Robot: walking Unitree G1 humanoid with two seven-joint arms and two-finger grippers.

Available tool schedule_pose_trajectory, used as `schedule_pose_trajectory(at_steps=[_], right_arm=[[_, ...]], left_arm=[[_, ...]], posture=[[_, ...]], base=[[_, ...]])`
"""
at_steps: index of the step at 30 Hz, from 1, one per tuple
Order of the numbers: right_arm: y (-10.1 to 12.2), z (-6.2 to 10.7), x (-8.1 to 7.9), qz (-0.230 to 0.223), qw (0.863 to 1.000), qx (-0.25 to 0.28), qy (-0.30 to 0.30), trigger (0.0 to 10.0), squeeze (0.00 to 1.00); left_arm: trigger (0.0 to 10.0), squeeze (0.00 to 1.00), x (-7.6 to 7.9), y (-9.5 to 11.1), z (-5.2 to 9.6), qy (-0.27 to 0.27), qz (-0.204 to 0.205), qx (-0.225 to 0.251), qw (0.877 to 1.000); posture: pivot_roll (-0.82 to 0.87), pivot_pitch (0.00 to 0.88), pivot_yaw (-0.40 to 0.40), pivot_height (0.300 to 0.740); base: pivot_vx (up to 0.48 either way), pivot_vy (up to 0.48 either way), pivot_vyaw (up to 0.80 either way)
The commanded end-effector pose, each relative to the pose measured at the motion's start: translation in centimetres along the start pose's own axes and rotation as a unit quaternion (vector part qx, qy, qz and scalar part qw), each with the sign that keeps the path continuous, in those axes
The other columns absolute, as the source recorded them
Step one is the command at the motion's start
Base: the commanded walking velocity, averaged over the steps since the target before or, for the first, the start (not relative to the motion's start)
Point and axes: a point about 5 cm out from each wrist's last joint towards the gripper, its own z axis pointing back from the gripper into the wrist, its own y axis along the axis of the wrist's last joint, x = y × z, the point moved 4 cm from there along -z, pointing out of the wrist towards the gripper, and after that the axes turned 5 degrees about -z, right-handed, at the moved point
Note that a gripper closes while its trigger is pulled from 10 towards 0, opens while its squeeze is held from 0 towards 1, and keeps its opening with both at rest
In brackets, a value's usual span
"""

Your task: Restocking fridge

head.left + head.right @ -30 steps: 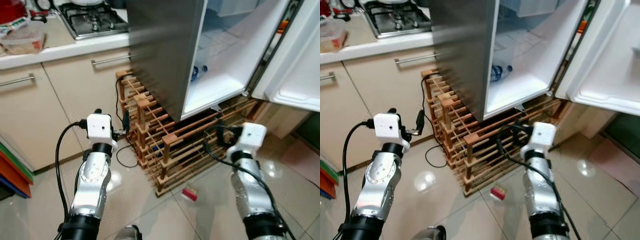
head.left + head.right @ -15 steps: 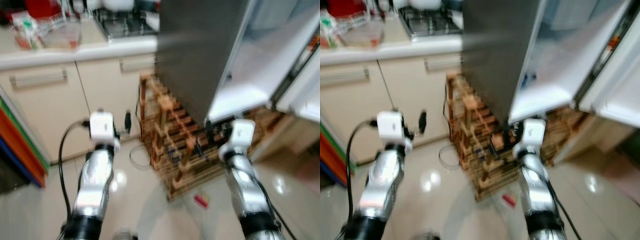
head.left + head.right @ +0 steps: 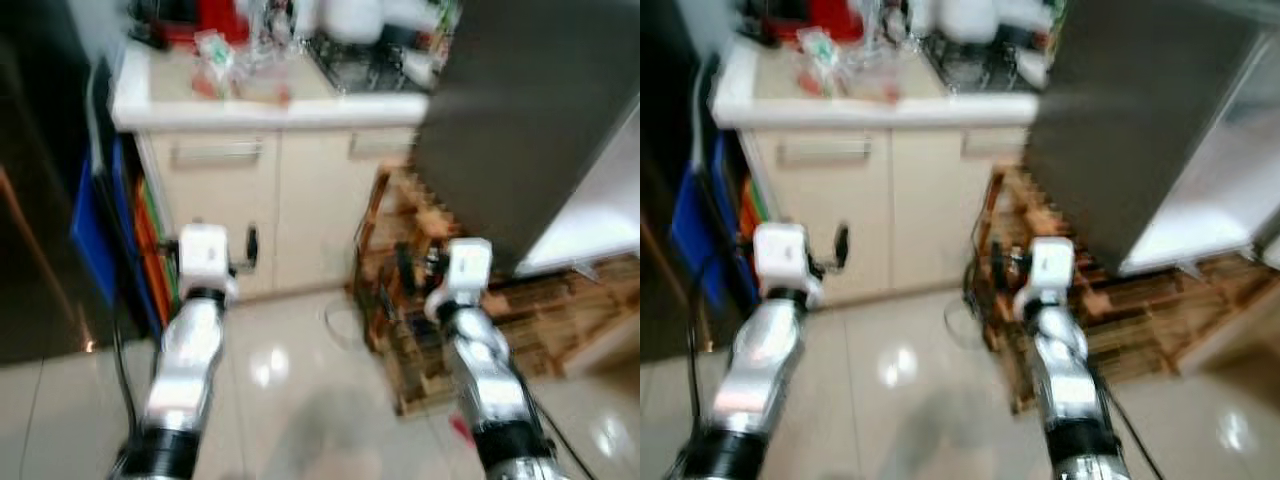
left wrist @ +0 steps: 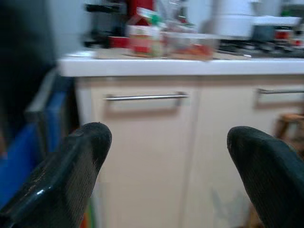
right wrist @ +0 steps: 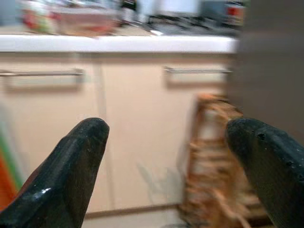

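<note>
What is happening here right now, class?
The robot is on the move in a kitchen, and its head views are blurred. Both tools, left and right, are open and hold nothing, pointing at the cream cabinets. The fridge stands to the robot's right over a wooden rack.

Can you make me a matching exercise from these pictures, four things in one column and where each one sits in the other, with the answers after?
Things
1. wooden rack
2. blue and orange boards
3. red container
4. left hand

Places
A. on the white counter, near its left end
B. on the floor beneath the fridge
C. standing on edge against the left end of the cabinet
D. open, held up in front of the cabinet drawers

Pairs: 1-B, 2-C, 3-A, 4-D
</note>
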Motion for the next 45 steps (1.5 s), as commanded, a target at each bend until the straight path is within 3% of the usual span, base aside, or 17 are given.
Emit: schedule_pose_trajectory(at_steps=[1,6,12,13,16,19,24,25,28,31,32,35,38,45], right_arm=[[1.1,0.0,0.8,0.015,1.0,0.02,-0.007,10.0,0.2],[1.9,-0.7,-0.5,0.009,0.999,0.032,0.001,10.0,0.02],[3.0,-2.0,-2.2,0.004,0.999,0.045,0.026,10.0,0.01],[2.3,-2.6,-2.3,0.009,0.999,0.033,0.025,10.0,0.01],[1.5,-2.9,-1.0,0.013,1.0,0.004,0.003,10.0,0.02],[1.4,-2.1,0.2,0.022,1.0,-0.001,-0.003,10.0,0.01],[-0.1,-1.4,0.6,0.01,1.0,-0.015,-0.014,10.0,0.01],[-0.4,-1.8,0.3,0.007,1.0,-0.018,-0.02,10.0,0.01],[0.9,-3.0,-0.2,-0.01,0.999,0.009,-0.036,10.0,0.02],[1.9,-3.6,-0.9,-0.015,0.999,0.025,-0.034,10.0,0.02],[3.1,-3.9,-1.1,-0.012,0.998,0.042,-0.042,10.0,0.01],[4.8,-3.9,-0.7,-0.016,0.995,0.075,-0.06,10.0,0.0],[4.5,-3.4,-0.3,0.001,0.995,0.074,-0.073,10.0,0.0],[2.9,-2.4,-0.9,-0.009,0.996,0.057,-0.072,10.0,0.0]], left_arm=[[10.0,0.0,1.4,1.5,-0.3,-0.015,0.014,0.021,1.0],[10.0,0.0,1.6,2.1,-1.0,-0.014,0.021,0.031,0.999],[10.0,0.0,1.9,2.7,-1.5,-0.033,0.026,0.041,0.998],[10.0,0.0,1.0,1.7,-1.2,-0.012,0.029,0.03,0.999],[10.0,0.0,0.3,2.1,-0.8,0.004,0.034,0.037,0.999],[10.0,0.0,-0.5,1.7,-0.6,0.019,0.037,0.035,0.999],[10.0,0.0,-0.5,2.4,-1.1,0.003,0.02,0.038,0.999],[10.0,0.0,-0.9,2.8,-1.3,0.001,0.016,0.042,0.999],[10.0,0.0,-1.3,3.3,-1.8,-0.016,-0.004,0.047,0.999],[10.0,0.0,-0.9,3.6,-2.2,-0.038,-0.013,0.049,0.998],[10.0,0.0,-0.5,4.2,-2.6,-0.05,-0.016,0.058,0.997],[10.0,0.0,0.1,5.3,-3.1,-0.051,-0.003,0.072,0.996],[10.0,0.0,0.6,6.1,-3.1,-0.053,0.0,0.084,0.995],[10.0,0.0,1.6,4.7,-3.9,-0.059,0.021,0.044,0.997]], posture=[[0.03,0.0,-0.063,0.74],[0.02,0.0,-0.048,0.74],[0.03,0.0,-0.046,0.74],[0.1,0.0,-0.103,0.74],[0.16,0.0,-0.166,0.74],[0.18,0.0,-0.189,0.74],[0.21,0.0,-0.126,0.74],[0.2,0.0,-0.079,0.74],[0.16,0.0,-0.018,0.74],[0.15,0.0,0.009,0.74],[0.14,0.0,0.025,0.74],[0.13,0.0,0.034,0.74],[0.12,0.0,0.036,0.74],[0.01,0.0,0.087,0.74]], base=[[0.48,0.0,0.0],[0.48,0.0,0.0],[0.48,0.0,0.0],[0.48,0.0,0.0],[0.48,0.0,0.0],[0.48,0.0,0.0],[0.48,0.0,0.0],[0.48,0.0,0.0],[0.48,0.0,0.0],[0.48,0.0,0.0],[0.48,0.0,0.0],[0.467,0.0,0.0],[0.46,0.0,0.0],[0.051,0.0,0.0]])
